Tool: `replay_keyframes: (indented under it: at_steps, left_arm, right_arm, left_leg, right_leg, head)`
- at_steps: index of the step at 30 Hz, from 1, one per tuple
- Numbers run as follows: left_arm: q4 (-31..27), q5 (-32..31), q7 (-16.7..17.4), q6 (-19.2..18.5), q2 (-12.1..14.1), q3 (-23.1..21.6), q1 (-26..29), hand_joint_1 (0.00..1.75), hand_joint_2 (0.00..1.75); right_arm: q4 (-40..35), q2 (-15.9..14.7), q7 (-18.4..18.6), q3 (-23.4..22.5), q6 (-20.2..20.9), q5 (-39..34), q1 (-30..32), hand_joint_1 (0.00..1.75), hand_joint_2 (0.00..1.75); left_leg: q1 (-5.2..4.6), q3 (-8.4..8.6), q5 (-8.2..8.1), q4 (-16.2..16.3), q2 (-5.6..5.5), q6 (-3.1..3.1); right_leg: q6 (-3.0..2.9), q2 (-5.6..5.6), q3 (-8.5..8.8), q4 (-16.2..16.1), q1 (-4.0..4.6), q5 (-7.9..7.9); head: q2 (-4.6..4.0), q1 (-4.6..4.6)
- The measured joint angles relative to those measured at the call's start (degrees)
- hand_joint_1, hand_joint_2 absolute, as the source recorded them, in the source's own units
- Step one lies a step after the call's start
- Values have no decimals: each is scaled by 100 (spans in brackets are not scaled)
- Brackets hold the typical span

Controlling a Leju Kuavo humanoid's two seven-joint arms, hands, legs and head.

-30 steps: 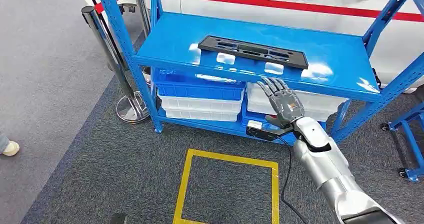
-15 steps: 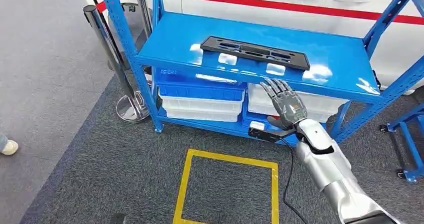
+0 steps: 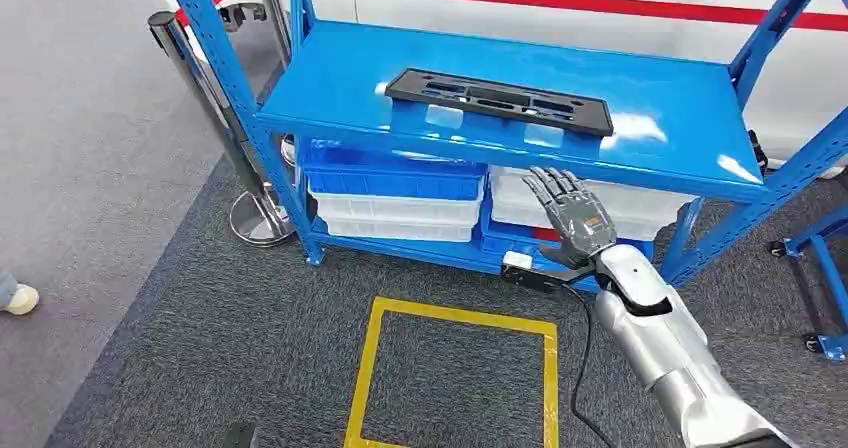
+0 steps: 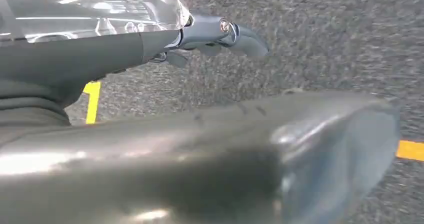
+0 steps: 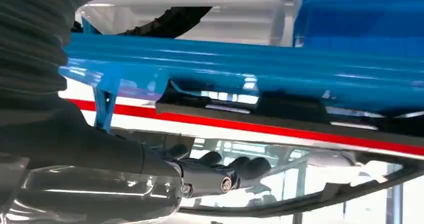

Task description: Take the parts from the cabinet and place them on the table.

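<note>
**Black part lies on the blue shelf, my hands empty**

Head view: the black part (image 3: 499,100) lies flat on the blue cabinet (image 3: 680,118) top shelf. My right hand (image 3: 572,216) hangs below its front edge, fingers spread, grasping nothing.

Left wrist view: my left hand (image 4: 220,36) hangs over grey carpet (image 4: 325,34), loosely released.

Right wrist view: the part (image 5: 240,101) rests on the shelf edge.

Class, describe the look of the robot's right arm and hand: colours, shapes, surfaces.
The right arm is a glossy silver shell of rounded segments, with a dark band at the wrist. The right hand is grey metal with darker segmented fingers. In the right wrist view, a grey ribbed cover sits behind it.
</note>
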Motion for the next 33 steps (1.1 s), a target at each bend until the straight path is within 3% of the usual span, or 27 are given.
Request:
replay_keyframes:
  at_steps: [2,3,4,5,6,8,10,13,15,17,18,19,20,21,24,25,28,29,30,31,33]
  left_arm:
    - [0,2,-46,-35,-2,0,-2,0,0]
    - [0,4,-94,-72,-2,0,10,0,0]
    - [0,7,-118,-87,-2,0,20,0,0]
    - [0,7,-142,-96,-2,0,24,0,0]
    - [0,13,-168,-113,-2,0,20,0,0]
    - [0,17,-203,-135,0,0,9,0,0]
    - [0,20,-214,-146,0,0,-1,0,0]
    - [0,35,-240,-164,0,2,9,0,0]
    - [0,85,-286,-179,-2,4,-1,0,0]
    - [0,120,-297,-181,-2,4,-11,0,0]
    - [0,122,-297,-181,-2,4,-5,0,0]
    - [0,127,-297,-181,-2,7,8,0,0]
    - [0,127,-297,-181,-2,7,14,0,0]
    - [0,125,-297,-181,-2,9,13,0,0]
    - [0,127,-297,-181,-4,9,8,0,0]
    - [0,125,-297,-184,-7,9,0,0,0]
    - [0,118,-304,-194,-7,9,3,0,0]
    - [0,118,-310,-194,-4,9,-7,0,0]
    - [0,118,-315,-194,-2,9,-5,0,0]
    - [0,118,-315,-194,-4,9,-10,0,0]
    - [0,118,-312,-194,-4,7,-8,0,0]
  right_arm:
    - [-9,0,0,0,2,0,8,0,175]
    - [-11,0,0,0,2,2,24,0,175]
    - [-13,0,0,0,2,4,37,0,175]
    - [-13,0,0,0,2,7,47,0,175]
    - [-15,0,2,0,2,13,52,0,175]
    - [-42,0,4,0,2,17,52,0,175]
    - [-46,0,9,0,2,19,49,0,175]
    - [-61,-2,20,0,2,33,76,0,175]
    - [-87,-13,46,-4,7,52,66,0,175]
    - [-87,-17,74,-11,35,85,62,0,175]
    - [-87,-17,81,-11,42,92,73,0,175]
    - [-87,-17,85,-11,46,103,91,0,175]
    - [-87,-17,87,-11,48,105,102,0,175]
    - [-87,-17,92,-11,55,116,103,0,175]
    - [-87,-17,135,-35,98,136,69,0,175]
    - [-90,-17,151,-48,107,135,46,0,175]
    - [-90,-28,155,-72,107,142,53,0,175]
    - [-92,-31,155,-79,107,142,52,0,175]
    - [-98,-31,155,-85,105,142,51,0,175]
    - [-116,-31,155,-90,105,144,44,0,175]
    - [-122,-31,155,-92,107,144,44,0,175]
  left_leg:
    - [19,-429,-330,800,0,-35]
    - [25,-742,-481,1337,0,-51]
    - [31,-915,-479,1569,0,-55]
    - [37,-946,-325,1509,0,-54]
    - [41,-838,-17,1153,0,-40]
    - [40,-440,602,126,0,18]
    - [-3,-303,574,-216,-7,78]
    - [-15,-333,563,-237,-14,162]
    - [17,-280,622,-339,-13,250]
    - [3,-280,621,-340,-11,298]
    - [-8,-278,617,-339,-11,305]
    - [-26,-280,611,-331,-11,314]
    - [-35,-277,607,-326,-12,320]
    - [-43,-270,596,-317,-16,324]
    - [-56,-223,540,-296,-24,294]
    - [-108,-244,522,-263,-28,264]
    - [-80,-223,521,-311,-24,204]
    - [-116,-207,494,-300,-25,160]
    - [-88,-221,441,-232,-22,127]
    - [-77,-339,277,38,-16,92]
    - [-31,-713,-68,784,-14,45]
  right_leg:
    - [-23,-10,10,0,7,-15]
    - [-33,-13,12,0,13,-23]
    - [-36,-12,15,1,14,-27]
    - [-33,-6,25,2,13,-32]
    - [-25,5,45,2,12,-44]
    - [2,18,92,3,11,-70]
    - [60,31,57,18,44,-68]
    - [174,18,49,-36,42,-30]
    - [218,4,-6,125,21,-168]
    - [234,5,-393,930,37,-594]
    - [241,5,-558,1258,40,-722]
    - [247,4,-800,1710,40,-845]
    - [243,3,-844,1758,42,-788]
    - [231,2,-761,1550,43,-600]
    - [146,-2,-82,130,54,86]
    - [132,-9,-19,-9,104,-1]
    - [72,9,-23,-8,119,-4]
    - [27,16,12,-67,50,13]
    - [6,3,60,-98,42,17]
    - [-41,-11,88,-102,36,0]
    - [-69,-15,109,-101,41,-21]
  head:
    - [0,0]
    - [0,2]
    - [0,2]
    - [0,2]
    - [0,2]
    - [0,2]
    - [0,2]
    - [0,2]
    - [0,4]
    - [0,4]
    - [0,4]
    - [0,4]
    - [0,4]
    - [0,4]
    - [0,4]
    - [0,4]
    - [0,4]
    - [0,2]
    - [0,4]
    - [0,2]
    - [0,2]
